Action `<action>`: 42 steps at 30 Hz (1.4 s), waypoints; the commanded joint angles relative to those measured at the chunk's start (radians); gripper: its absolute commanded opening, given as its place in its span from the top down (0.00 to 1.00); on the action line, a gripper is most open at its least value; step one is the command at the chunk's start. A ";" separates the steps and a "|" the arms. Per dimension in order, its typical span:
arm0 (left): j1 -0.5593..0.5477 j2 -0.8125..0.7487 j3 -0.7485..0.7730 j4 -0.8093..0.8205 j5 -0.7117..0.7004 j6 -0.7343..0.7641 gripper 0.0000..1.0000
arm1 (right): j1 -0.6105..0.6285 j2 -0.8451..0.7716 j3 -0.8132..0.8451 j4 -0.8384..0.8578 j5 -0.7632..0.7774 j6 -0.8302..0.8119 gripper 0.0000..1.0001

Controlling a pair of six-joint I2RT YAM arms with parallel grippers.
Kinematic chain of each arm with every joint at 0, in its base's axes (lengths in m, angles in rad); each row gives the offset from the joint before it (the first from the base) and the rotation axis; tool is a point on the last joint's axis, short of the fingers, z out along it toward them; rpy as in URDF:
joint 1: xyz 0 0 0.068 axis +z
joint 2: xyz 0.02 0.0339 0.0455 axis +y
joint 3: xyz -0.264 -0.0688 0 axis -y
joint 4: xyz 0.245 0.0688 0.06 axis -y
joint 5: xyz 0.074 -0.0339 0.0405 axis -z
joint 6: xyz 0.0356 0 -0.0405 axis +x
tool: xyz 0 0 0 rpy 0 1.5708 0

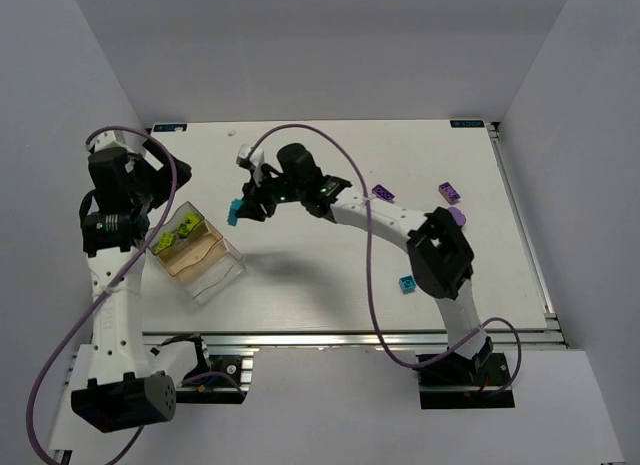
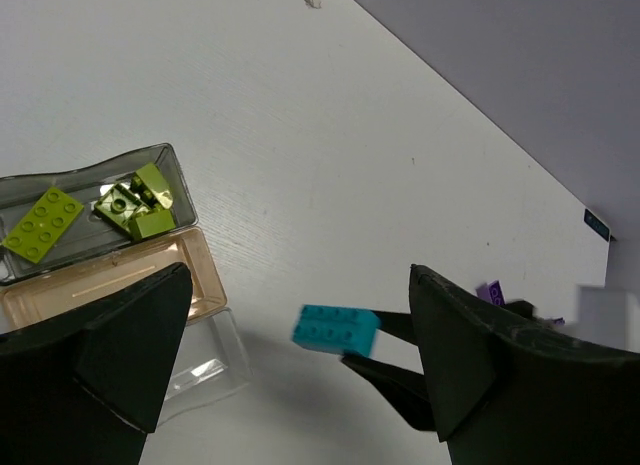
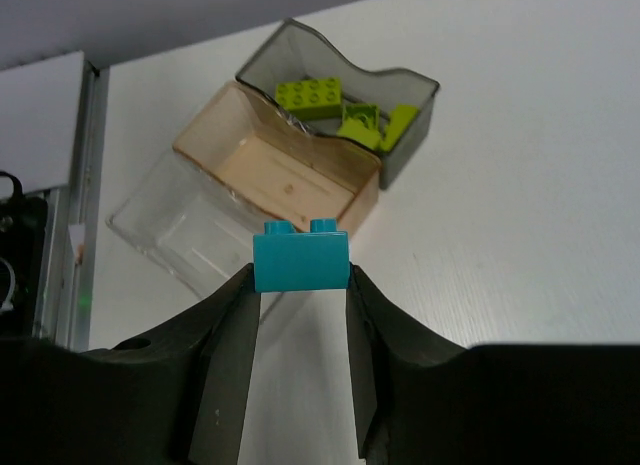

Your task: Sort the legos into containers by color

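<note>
My right gripper [image 1: 243,209] is shut on a cyan brick [image 1: 234,213], held above the table just right of the compartmented box [image 1: 222,275]. In the right wrist view the brick [image 3: 300,260] sits between the fingertips with the box [image 3: 372,181] beyond it. The box's dark end compartment holds several lime bricks [image 3: 345,112], also seen in the left wrist view [image 2: 135,200]. Its tan middle compartment [image 2: 110,280] and clear compartment [image 2: 200,370] look empty. My left gripper [image 2: 300,275] is open and empty above the box, and the cyan brick [image 2: 337,328] shows between its fingers.
Loose on the table's right side lie a cyan brick [image 1: 407,283] and three purple bricks [image 1: 449,192], [image 1: 383,193], [image 1: 457,215]. A tiny clear scrap [image 2: 313,0] lies near the far edge. Grey walls enclose the table on three sides.
</note>
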 commanded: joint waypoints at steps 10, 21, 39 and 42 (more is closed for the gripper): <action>0.002 -0.090 0.106 -0.160 -0.141 0.026 0.02 | 0.105 0.313 0.341 0.201 0.095 0.201 1.00; 0.002 -0.094 0.082 -0.134 -0.082 0.033 0.02 | 0.117 0.390 0.337 0.192 0.112 0.112 0.61; -0.011 -0.151 -0.202 0.245 0.311 -0.148 0.19 | -0.113 -0.064 -0.028 0.056 -0.194 -0.141 0.11; -0.060 -0.130 -0.225 0.311 0.307 -0.176 0.44 | -0.208 -0.188 -0.128 -0.108 -0.215 -0.178 0.28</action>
